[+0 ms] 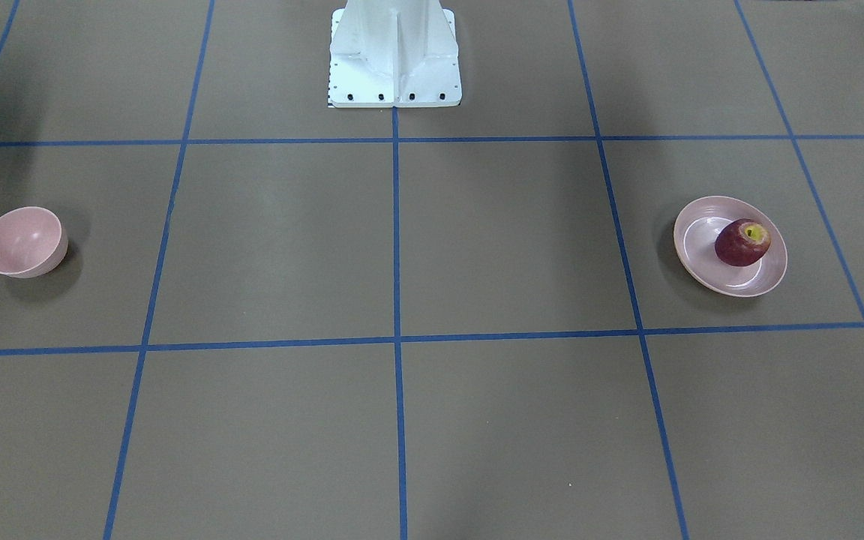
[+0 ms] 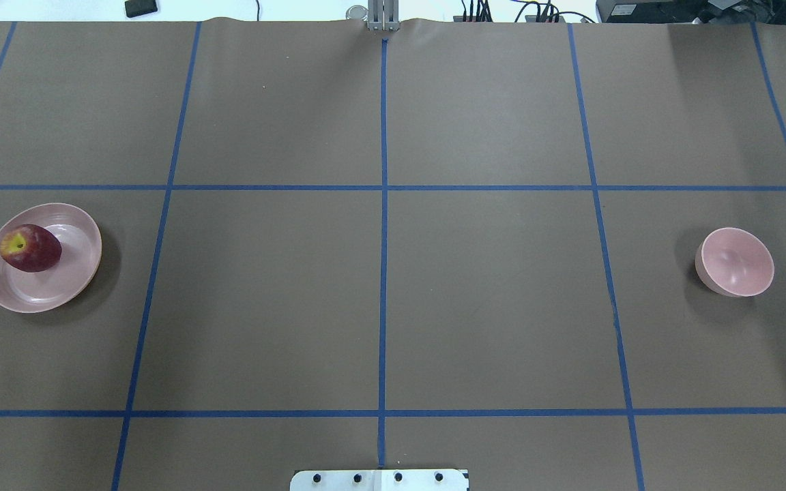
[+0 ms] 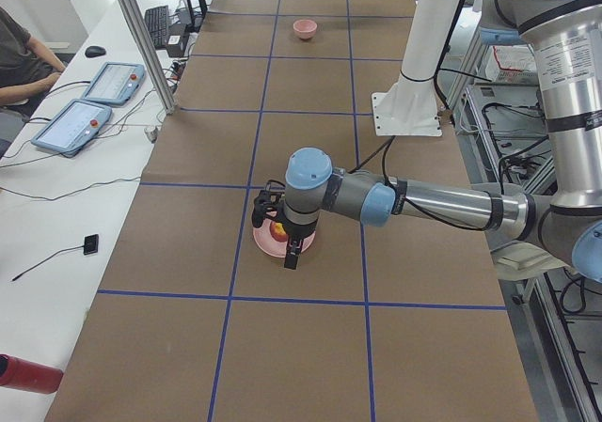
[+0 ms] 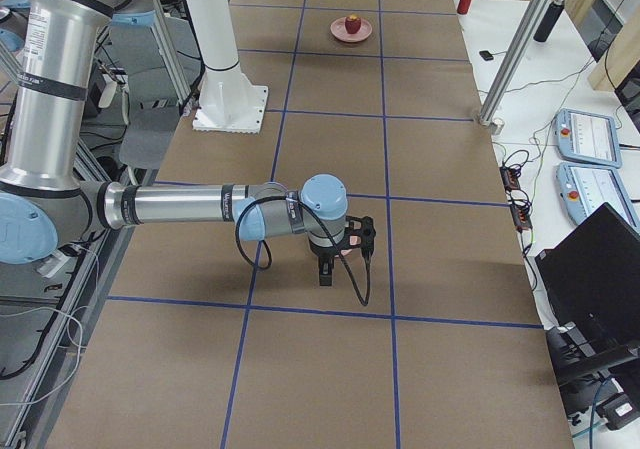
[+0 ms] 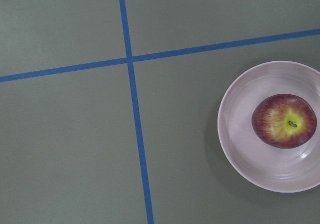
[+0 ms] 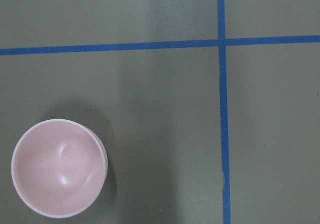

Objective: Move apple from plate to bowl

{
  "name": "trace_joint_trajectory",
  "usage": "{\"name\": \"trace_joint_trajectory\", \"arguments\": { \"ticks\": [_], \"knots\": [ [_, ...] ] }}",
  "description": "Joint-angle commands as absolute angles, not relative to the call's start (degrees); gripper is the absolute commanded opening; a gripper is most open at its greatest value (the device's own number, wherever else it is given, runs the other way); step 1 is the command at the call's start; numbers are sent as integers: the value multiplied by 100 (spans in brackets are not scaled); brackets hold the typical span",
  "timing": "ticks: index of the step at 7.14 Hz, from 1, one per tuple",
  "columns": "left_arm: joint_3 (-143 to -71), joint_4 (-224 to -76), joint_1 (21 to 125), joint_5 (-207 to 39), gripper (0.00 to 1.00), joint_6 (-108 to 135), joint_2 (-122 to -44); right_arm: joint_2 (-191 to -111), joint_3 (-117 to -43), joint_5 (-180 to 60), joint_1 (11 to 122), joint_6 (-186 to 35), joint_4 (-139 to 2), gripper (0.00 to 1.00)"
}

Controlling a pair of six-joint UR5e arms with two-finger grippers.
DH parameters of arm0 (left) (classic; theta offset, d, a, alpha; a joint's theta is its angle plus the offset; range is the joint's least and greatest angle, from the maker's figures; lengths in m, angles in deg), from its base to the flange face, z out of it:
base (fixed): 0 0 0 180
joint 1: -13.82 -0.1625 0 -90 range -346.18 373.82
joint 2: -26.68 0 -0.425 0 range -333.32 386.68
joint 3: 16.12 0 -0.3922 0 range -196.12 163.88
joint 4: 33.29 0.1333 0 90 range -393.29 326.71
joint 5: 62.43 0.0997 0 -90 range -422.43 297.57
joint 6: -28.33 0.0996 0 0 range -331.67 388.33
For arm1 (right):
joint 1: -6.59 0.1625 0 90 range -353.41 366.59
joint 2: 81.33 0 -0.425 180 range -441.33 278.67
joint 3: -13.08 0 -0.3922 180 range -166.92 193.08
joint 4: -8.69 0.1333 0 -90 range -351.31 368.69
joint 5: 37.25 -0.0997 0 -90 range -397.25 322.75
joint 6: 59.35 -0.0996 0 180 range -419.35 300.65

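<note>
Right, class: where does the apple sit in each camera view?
Exterior front-facing: apple at right.
Overhead: apple at left.
Exterior left: apple centre, partly hidden.
Exterior right: apple top centre.
Left wrist: apple at right.
Right wrist: absent.
Landmark: the pink plate beneath it.

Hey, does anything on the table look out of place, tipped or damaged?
Nothing stands out. The apple sits whole on the plate, stem dimple up, a little off centre; the bowl stands empty, with no spills.
</note>
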State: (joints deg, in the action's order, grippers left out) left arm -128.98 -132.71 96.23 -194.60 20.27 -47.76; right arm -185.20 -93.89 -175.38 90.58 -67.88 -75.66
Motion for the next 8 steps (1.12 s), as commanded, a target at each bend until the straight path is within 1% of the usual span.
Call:
{"name": "trace_joint_trajectory", "arguments": {
  "ticks": [1,8],
  "knots": [
    [-12985,-13295,9564,-19479,98,1989,-4759,-18391,-9650,-17106,9315,-5948,-8582,100],
    [-13337,-13304,9582,-19453,98,1963,-4574,-18311,-9493,-17153,9212,-6120,-8527,100]
  ]
}}
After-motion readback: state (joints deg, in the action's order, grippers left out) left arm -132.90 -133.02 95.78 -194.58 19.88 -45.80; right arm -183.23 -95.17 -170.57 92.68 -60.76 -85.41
